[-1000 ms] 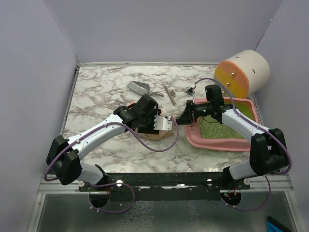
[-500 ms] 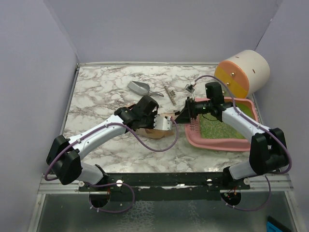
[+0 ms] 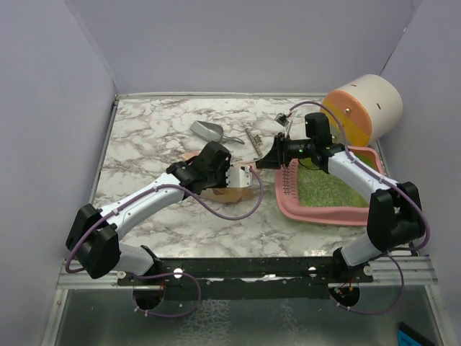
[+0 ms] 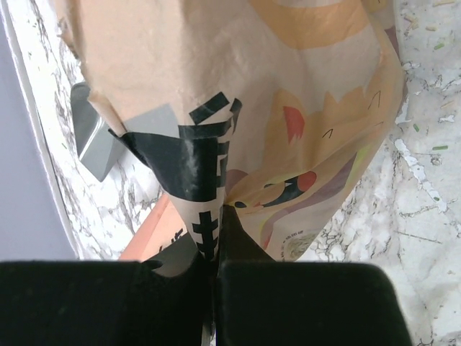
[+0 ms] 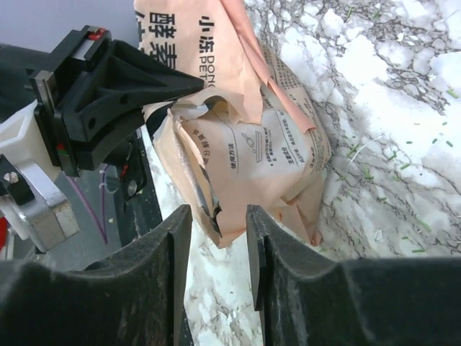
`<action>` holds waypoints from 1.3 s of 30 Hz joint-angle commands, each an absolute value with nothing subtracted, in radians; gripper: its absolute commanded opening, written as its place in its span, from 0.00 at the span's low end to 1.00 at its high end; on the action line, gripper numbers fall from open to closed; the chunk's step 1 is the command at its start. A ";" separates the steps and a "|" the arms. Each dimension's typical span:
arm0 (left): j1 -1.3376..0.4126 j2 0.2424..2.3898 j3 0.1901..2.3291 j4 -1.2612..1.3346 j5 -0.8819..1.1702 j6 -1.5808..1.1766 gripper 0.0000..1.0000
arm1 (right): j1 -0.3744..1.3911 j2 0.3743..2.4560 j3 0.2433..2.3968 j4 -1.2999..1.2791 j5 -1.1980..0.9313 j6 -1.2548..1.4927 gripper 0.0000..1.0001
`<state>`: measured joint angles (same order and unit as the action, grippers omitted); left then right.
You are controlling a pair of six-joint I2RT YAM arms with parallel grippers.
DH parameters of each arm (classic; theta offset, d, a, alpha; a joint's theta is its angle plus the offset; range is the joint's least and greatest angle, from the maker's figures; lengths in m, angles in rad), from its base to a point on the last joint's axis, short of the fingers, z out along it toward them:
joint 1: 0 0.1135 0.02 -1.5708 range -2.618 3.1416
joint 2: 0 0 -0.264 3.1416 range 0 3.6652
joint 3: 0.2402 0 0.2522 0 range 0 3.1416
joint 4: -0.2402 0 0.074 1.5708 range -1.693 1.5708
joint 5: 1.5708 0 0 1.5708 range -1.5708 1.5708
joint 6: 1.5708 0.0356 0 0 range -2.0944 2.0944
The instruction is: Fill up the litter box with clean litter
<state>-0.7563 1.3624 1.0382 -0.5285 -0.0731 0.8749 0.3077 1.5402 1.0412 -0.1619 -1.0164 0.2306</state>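
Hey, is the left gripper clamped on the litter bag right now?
Yes, the left gripper is shut on a fold of the tan printed bag, as the left wrist view shows.

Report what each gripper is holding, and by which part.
The left gripper is shut on the tan paper bag, pinching a creased fold of its paper. The right gripper is open just short of the bag and appears to hold nothing.
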 commanded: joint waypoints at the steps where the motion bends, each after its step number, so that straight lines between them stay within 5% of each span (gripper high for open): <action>1: -0.744 1.297 1.052 -0.365 -0.108 0.822 0.00 | 0.313 1.576 1.050 -0.102 -0.956 0.254 0.35; 3: -0.744 1.288 1.044 -0.350 -0.104 0.824 0.00 | 0.313 1.595 1.060 -0.091 -0.944 0.268 0.31; 6: -0.743 1.281 1.040 -0.346 -0.108 0.827 0.00 | 0.314 1.623 1.088 -0.113 -0.927 0.266 0.03; 7: -0.744 1.277 1.036 -0.344 -0.107 0.829 0.00 | 0.314 1.633 1.106 -0.146 -0.903 0.259 0.01; 21: -0.743 1.223 1.055 -0.341 -0.050 0.829 0.00 | 0.314 1.633 1.236 -0.476 -0.712 0.071 0.01; 28: -0.777 1.182 1.032 -0.228 0.069 0.778 0.22 | 0.314 1.632 1.231 -0.447 -0.785 0.094 0.01; 39: -0.946 1.284 1.072 -0.313 -0.045 0.832 0.33 | 0.313 1.610 1.230 -0.430 -0.834 0.110 0.05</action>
